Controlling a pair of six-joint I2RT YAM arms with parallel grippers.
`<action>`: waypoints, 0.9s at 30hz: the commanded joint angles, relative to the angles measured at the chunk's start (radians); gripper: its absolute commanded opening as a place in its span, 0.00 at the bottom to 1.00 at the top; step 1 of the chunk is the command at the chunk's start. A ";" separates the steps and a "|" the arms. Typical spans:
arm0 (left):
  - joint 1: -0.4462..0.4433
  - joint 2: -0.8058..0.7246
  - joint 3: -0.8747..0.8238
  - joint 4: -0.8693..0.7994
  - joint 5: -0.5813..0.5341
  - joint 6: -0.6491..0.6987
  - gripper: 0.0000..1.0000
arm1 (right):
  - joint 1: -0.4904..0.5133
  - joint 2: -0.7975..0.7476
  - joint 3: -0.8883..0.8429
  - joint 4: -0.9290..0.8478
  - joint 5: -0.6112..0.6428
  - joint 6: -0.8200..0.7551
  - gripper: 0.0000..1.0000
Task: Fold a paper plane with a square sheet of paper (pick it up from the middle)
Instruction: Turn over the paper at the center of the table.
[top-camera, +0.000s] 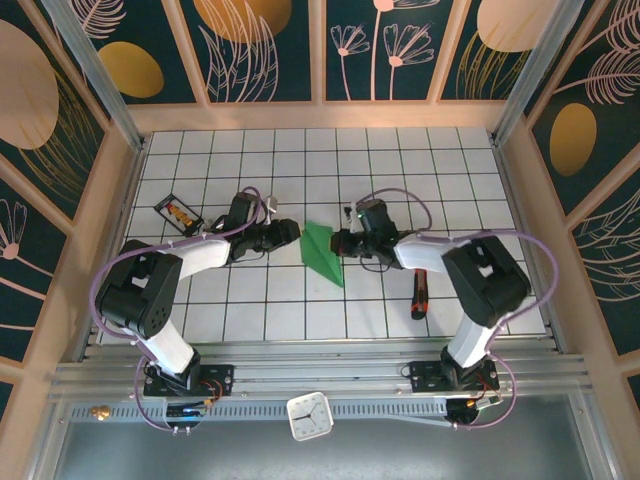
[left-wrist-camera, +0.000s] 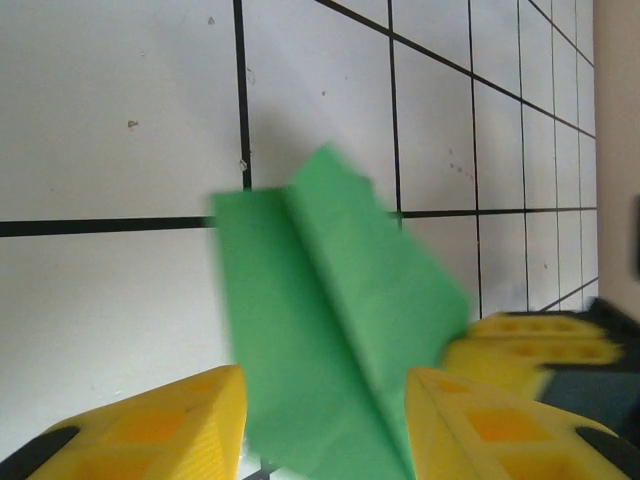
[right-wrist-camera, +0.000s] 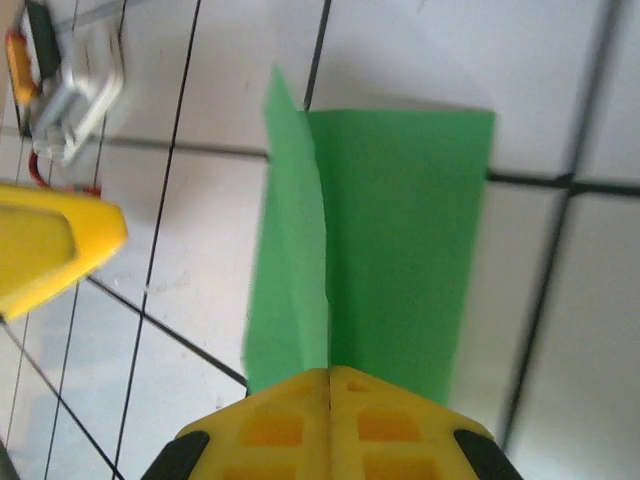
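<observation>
The square sheet of paper (top-camera: 322, 252) is bright green and folded into a narrow pointed paper plane shape with a lengthwise crease, its tip towards the near side. My right gripper (top-camera: 341, 243) is shut on its right side. In the right wrist view the yellow fingers (right-wrist-camera: 290, 430) press together on the raised crease of the paper (right-wrist-camera: 400, 250). My left gripper (top-camera: 293, 234) stands open just left of the paper. In the left wrist view the paper (left-wrist-camera: 330, 330) lies between and ahead of the spread fingers (left-wrist-camera: 150, 430), which do not clamp it.
A red and black utility knife (top-camera: 420, 290) lies right of the right arm. A small black tray (top-camera: 178, 213) with orange pieces sits at the left. Wooden walls ring the tiled table (top-camera: 400, 170). A white clock (top-camera: 309, 416) sits below the arm bases.
</observation>
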 joint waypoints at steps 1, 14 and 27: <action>0.013 -0.048 0.007 0.009 -0.005 0.000 0.49 | -0.020 -0.156 0.068 -0.215 0.217 -0.107 0.00; 0.080 -0.139 -0.052 0.021 -0.086 -0.056 0.62 | 0.262 -0.007 0.254 -0.561 0.921 -0.094 0.00; 0.091 -0.168 -0.090 -0.018 -0.139 0.008 0.64 | 0.416 0.237 0.386 -0.499 0.818 0.045 0.02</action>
